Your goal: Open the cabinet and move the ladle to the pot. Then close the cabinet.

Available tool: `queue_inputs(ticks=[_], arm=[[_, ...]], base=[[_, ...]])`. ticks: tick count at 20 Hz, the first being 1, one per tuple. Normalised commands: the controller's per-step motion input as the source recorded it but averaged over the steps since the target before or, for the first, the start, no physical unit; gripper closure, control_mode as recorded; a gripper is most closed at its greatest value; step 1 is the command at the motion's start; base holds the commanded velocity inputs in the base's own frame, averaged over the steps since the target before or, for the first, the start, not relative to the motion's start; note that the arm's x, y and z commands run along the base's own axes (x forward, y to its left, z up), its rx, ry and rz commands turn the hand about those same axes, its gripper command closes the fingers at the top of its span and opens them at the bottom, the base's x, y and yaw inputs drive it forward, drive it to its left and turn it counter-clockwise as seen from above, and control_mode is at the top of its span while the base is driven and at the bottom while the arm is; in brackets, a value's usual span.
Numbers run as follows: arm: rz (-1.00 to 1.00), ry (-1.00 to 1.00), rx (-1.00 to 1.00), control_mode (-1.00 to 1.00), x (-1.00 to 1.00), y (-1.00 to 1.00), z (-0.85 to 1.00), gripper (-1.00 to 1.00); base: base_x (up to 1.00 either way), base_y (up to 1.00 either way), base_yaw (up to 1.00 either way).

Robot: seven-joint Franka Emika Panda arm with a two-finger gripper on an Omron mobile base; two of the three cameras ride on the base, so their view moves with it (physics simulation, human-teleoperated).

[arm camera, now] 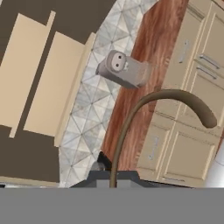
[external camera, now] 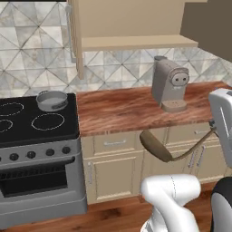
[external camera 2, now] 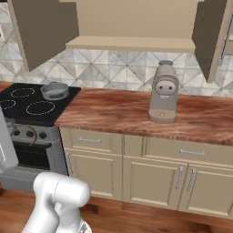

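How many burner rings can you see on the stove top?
3 in the left base view: one front right, one to the pot's left, one cut by the frame edge. More may be hidden.

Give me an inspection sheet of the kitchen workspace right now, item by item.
Surface: wooden counter, bare apart from the coffee machine.
Job's things: cabinet open, both doors swung out; ladle held in the air in front of the low cabinets; pot on the stove.
Clutter: nothing seen.
Claw: claw shut on the ladle's handle.
Cables: nothing seen.
Surroundings: tiled backsplash, wood floor.
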Motion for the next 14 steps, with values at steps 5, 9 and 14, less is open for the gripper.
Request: queue_inputs(ticks=[5,9,14], arm=[[0.00,0.00,0.00,1.00,0.00,0.00,0.00,1.00],[0.00,0.00,0.00,1.00,0.00,0.00,0.00,1.00],[0.00,0.00,0.00,1.00,0.00,0.00,0.00,1.00]], base=[[0.03,1.00,-0.05],[0.03,1.00,-0.04],[0.08,1.00,-0.11]])
